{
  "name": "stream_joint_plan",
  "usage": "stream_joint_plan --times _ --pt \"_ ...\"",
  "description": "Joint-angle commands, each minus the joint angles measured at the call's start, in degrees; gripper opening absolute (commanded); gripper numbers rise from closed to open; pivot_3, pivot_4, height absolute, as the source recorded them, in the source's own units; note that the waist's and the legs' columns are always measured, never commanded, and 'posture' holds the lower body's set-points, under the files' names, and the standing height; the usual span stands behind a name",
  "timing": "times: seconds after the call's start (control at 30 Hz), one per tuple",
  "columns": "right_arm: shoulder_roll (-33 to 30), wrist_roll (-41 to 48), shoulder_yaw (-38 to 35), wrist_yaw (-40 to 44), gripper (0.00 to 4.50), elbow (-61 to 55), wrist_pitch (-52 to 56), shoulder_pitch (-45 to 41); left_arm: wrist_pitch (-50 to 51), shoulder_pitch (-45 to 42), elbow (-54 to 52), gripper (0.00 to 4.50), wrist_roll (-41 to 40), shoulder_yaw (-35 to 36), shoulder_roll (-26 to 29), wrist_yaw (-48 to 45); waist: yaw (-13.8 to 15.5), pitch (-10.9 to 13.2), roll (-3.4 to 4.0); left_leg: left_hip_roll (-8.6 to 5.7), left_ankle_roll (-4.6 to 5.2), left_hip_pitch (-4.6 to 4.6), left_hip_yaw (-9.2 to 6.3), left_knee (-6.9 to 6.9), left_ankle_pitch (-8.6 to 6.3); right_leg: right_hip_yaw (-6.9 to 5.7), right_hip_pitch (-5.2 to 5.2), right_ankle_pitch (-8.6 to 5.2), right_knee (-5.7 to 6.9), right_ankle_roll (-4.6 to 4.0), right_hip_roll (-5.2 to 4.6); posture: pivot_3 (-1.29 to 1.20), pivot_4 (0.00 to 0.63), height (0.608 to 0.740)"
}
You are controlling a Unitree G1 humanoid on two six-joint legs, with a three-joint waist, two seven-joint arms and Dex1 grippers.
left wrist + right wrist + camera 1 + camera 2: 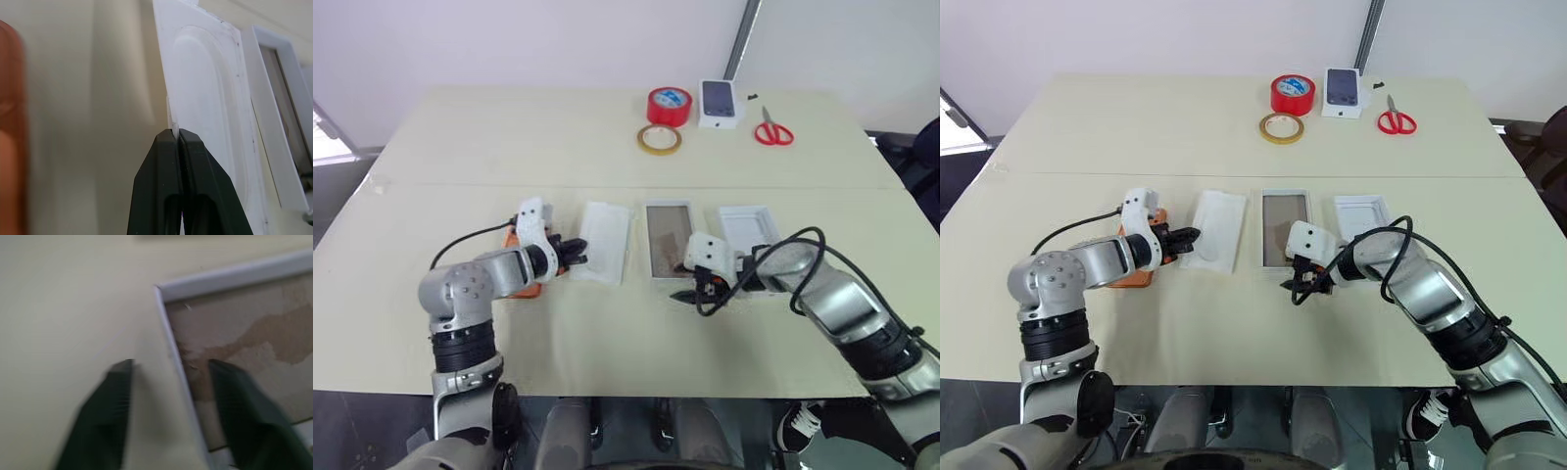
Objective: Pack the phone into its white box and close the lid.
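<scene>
Your left end effector [578, 255] is clenched on the near edge of the thin insert [607, 235]; the wrist view shows the two fingers pressed together with the white card caught between their tips. That is not the task's thing. The phone [1132, 275] lies on the tabletop [509, 147] on the outer side of that same arm, to the left of the end effector and partly hidden under the forearm, so only orange slivers show. From those slivers you cannot read its long axis with any confidence.

Your right end effector [688, 294] is released. Its fingers stand apart at the near end of the box [668, 240], one outside the low side wall and one over the brownish floor, with the wall running between them and no contact that you can make out. The box lies with its long axis pointing away from you, between the insert on its left and the lid [747, 223] on its right, all three side by side and apart.

So the left arm is the nearer one to the phone, which sits well apart from the box with the insert between. To my eye, you must let go of the insert before the left arm can reach back for the phone.
</scene>
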Motion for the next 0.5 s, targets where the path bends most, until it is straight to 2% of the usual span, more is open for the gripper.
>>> stream_joint_plan --times 0.03,0.07,0.23,0.5 --pt "0.3 -0.8 0.9 2.5 0.5 0.6 -1.7 -1.6 0.1 -2.0 -3.8 0.0 -1.5 3.7 0.0 0.9 0.0 0.0 -0.02 0.0 0.0 0.0 0.0 0.0 0.0 -0.01 0.01 0.0 0.0 0.0 0.0 0.0 0.15 0.74" --pt "0.4 -0.7 1.0 3.2 0.03 0.4 -2.3 -1.8 0.2 -2.0 -4.2 0.0 -1.4 4.4 0.3 1.1 0.1 0.0 -0.02 0.0 0.0 0.0 0.0 0.0 0.0 0.0 0.01 0.0 0.0 0.0 0.0 0.0 0.15 0.74" --pt "1.8 0.0 2.6 6.1 0.03 -3.5 -3.0 -2.2 1.1 -3.5 -5.6 0.0 -2.1 8.9 0.5 2.0 0.0 0.0 -0.02 0.0 0.0 0.0 0.0 0.01 0.0 -0.01 0.03 0.0 0.0 0.01 0.01 0.0 0.15 0.74" --pt "9.5 -7.6 8.7 1.4 0.03 -0.8 -7.0 -4.6 4.1 -5.7 -7.3 0.0 -2.7 11.0 -0.6 3.1 -0.1 0.0 -0.05 0.0 -0.01 0.01 0.01 0.03 0.0 -0.01 0.03 0.01 0.04 0.02 0.03 0.0 0.15 0.74"
